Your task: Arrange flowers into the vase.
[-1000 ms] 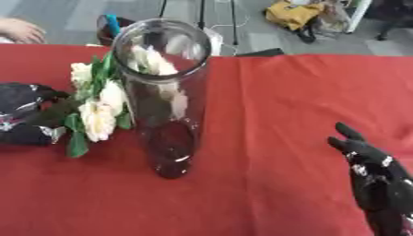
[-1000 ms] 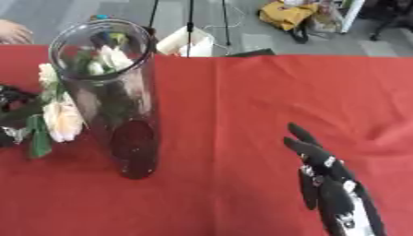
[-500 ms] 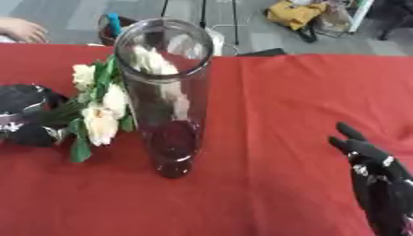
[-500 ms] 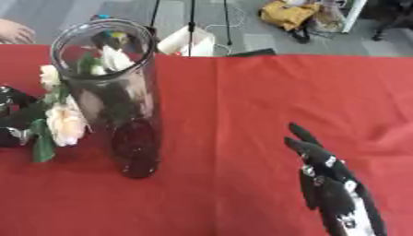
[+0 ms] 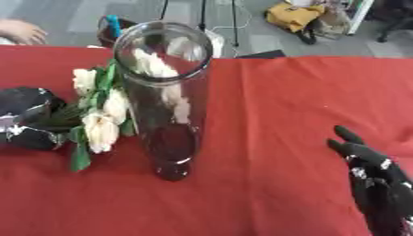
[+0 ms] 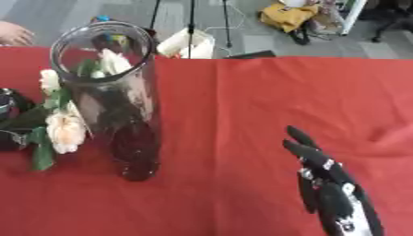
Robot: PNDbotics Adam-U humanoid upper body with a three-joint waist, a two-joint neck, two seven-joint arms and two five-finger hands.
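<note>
Holding a bunch of white flowers (image 5: 103,117) in the left hand (image 5: 26,120), just left of the tall clear glass vase (image 5: 165,99), fingers seemingly wrapped around the green stems, mostly in view left of the leaves. Judging the step as the grasp of the stems, insertion not yet done. Standing upright on the red tablecloth (image 5: 274,106), the vase showing pale blooms through its wall; hard telling whether any of them are sitting inside or merely showing through the glass from behind. Showing a dark reddish patch low inside the vase, near the base, nature unclear. Resting well to the right of the vase, near the lower corner, the right hand (image 6: 322,170) with fingers straight and relaxed, gripping nothing. Calling next, probably, for lifting the bunch above the rim, tipping the stems downward and lowering them through the wide opening without knocking the vase over.
</note>
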